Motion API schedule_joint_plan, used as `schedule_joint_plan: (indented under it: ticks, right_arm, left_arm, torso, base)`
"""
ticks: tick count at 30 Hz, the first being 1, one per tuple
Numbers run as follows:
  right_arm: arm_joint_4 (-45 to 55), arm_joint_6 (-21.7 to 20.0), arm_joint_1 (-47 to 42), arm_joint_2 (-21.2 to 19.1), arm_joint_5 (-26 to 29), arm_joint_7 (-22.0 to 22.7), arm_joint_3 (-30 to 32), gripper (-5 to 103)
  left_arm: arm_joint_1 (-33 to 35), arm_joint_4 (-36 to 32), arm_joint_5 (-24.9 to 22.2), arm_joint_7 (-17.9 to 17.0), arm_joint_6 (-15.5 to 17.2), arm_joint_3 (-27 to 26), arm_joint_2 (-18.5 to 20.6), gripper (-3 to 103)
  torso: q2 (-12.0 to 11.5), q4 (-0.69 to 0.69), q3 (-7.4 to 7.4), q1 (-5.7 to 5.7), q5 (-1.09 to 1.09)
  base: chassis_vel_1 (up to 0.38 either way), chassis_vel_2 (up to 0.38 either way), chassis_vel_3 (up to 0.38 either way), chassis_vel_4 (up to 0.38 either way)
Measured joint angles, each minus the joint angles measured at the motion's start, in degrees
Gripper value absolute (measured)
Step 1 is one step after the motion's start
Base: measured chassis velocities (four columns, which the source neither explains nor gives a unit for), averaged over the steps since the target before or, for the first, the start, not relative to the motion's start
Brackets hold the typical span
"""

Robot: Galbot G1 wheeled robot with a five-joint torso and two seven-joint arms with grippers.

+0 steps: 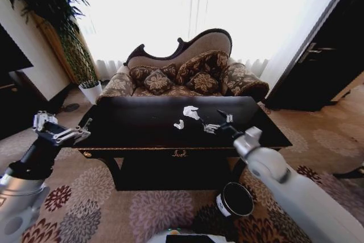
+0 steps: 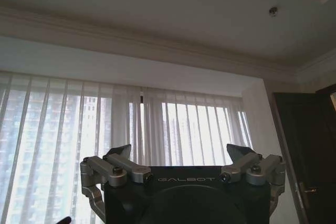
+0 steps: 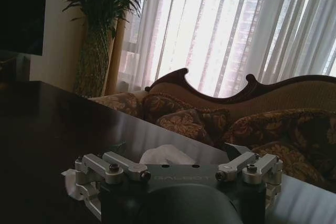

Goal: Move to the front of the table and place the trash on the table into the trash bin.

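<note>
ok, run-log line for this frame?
right gripper: open, over table by paper scraps | left gripper: open, idle off table | trash bin: floor

Right tool [image 3: 176, 153] low over table [image 3: 47, 129], fingers spread; white paper scrap [image 3: 164, 155] between them; sofa [image 3: 252, 114] behind.

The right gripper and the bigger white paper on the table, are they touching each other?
Apart. The right gripper is held above the table top where the bigger white paper lies.
</note>
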Motion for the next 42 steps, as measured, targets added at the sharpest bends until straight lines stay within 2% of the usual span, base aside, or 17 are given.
schedule_joint_plan:
  ticks: [1,2,7,12,30,42]
  right_arm:
    - [-2.0,0.0,3.52,-0.09,0.01,-0.23,-3.0,100]
    - [-2.0,0.0,3.52,-0.09,0.01,-0.23,-3.0,100]
    - [-10.79,0.02,18.72,2.08,0.19,-1.03,-17.5,100]
    - [-14.36,0.02,25.28,3.11,-0.08,-2.66,-22.63,100]
    - [-21.5,-0.7,34.44,5.14,1.99,-4.78,-33.73,100]
    - [-24.81,0.09,35.35,6.19,-1.09,-5.79,-35.29,100]
  left_arm:
    - [0.0,0.33,0.05,0.0,-0.02,-0.22,0.06,100]
    - [0.0,0.33,0.05,0.0,-0.02,-0.22,0.06,100]
    - [0.28,1.05,0.12,0.02,-0.17,-1.2,0.22,100]
    - [0.38,1.74,-0.01,0.04,-0.42,-2.29,0.67,100]
    - [0.09,2.34,-0.37,0.11,-0.94,-3.22,1.29,100]
    - [-0.21,2.98,-0.18,0.24,-1.46,-3.1,1.23,100]
  torso:
    - [0.0,0.0,0.0,0.0,0.0]
    - [0.0,0.0,0.0,0.0,0.0]
    - [-0.01,0.01,0.01,0.01,0.02]
    - [0.0,0.01,0.0,0.01,0.0]
    - [0.0,0.0,-0.01,0.0,0.0]
    - [0.0,0.0,-0.01,-0.01,0.0]
  base:
    - [0.0,0.0,0.0,0.0]
    - [0.0,0.0,0.0,0.0]
    - [0.0,0.0,0.0,0.0]
    - [0.0,0.0,0.0,0.0]
    - [0.0,0.0,0.0,0.0]
    - [0.0,0.0,0.0,0.0]
